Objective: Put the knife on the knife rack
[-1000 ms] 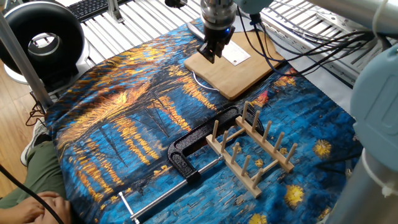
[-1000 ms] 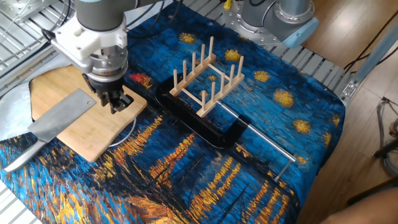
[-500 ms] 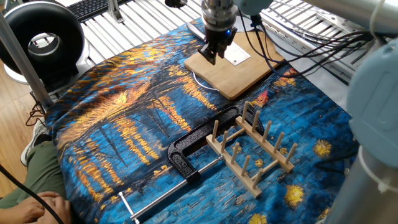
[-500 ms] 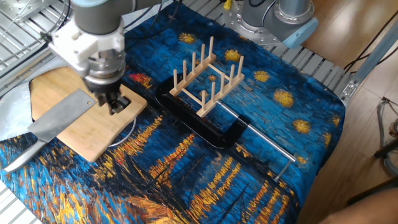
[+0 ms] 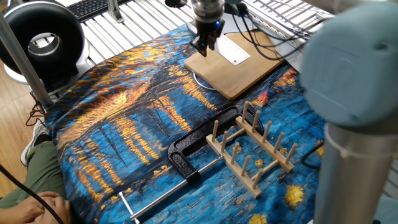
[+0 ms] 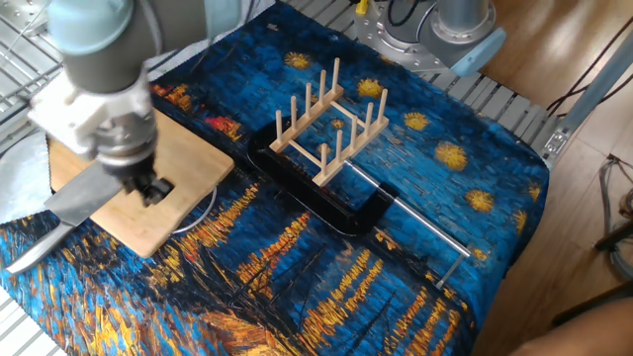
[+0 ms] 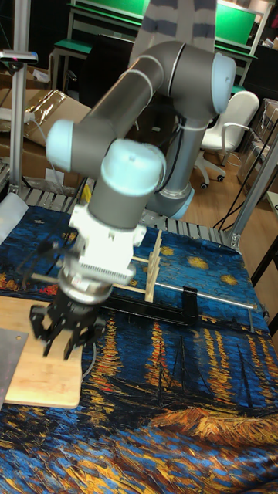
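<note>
The knife [image 6: 81, 194] lies flat on the bamboo cutting board [image 6: 183, 163], its grey handle sticking out over the cloth. Its pale blade [image 5: 234, 51] carries a small dark dot, and a corner of the blade [image 7: 9, 356] shows at the left edge of the tall view. My gripper [image 6: 151, 188] hangs just above the board beside the blade, open, with nothing between its fingers. It shows again as the gripper [image 5: 205, 45] at the board's left corner and, blurred, as the gripper [image 7: 66, 336]. The knife rack [image 5: 252, 151] stands upright on the cloth, apart from the board; its pegs [image 6: 326, 119] hold nothing.
A black clamp [image 5: 189, 148] with a steel rod [image 6: 420, 222] lies against the rack's side. A blue and orange patterned cloth [image 5: 124, 118] covers the table. A metal loop [image 5: 202, 84] handle is fixed to the board's edge. A person's leg and hand [image 5: 31, 186] are at the table's corner.
The gripper has travelled along the cutting board toward the knife's handle end, staying low. Knife, rack and clamp have not moved.
</note>
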Robot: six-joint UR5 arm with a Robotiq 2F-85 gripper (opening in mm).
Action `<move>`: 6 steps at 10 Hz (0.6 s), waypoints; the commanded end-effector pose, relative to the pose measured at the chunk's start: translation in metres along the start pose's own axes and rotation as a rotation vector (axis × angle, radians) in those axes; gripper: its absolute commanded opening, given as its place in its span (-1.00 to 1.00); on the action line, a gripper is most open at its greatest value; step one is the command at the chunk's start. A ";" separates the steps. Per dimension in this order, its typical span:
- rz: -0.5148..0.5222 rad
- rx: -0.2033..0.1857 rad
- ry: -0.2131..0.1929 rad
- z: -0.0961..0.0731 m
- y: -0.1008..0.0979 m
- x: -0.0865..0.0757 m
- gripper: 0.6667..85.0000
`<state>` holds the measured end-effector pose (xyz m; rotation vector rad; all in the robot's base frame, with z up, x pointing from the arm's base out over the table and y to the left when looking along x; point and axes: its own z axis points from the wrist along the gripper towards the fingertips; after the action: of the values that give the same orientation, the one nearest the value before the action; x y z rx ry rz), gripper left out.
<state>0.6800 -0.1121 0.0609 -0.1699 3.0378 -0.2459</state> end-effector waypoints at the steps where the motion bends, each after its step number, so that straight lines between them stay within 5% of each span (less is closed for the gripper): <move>1: 0.008 -0.004 0.016 0.009 -0.003 -0.012 -0.13; 4: 0.065 -0.011 0.035 0.009 -0.001 -0.008 -0.15; 6: 0.104 -0.004 -0.003 0.009 -0.003 -0.017 -0.14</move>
<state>0.6911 -0.1153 0.0534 -0.0830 3.0546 -0.2501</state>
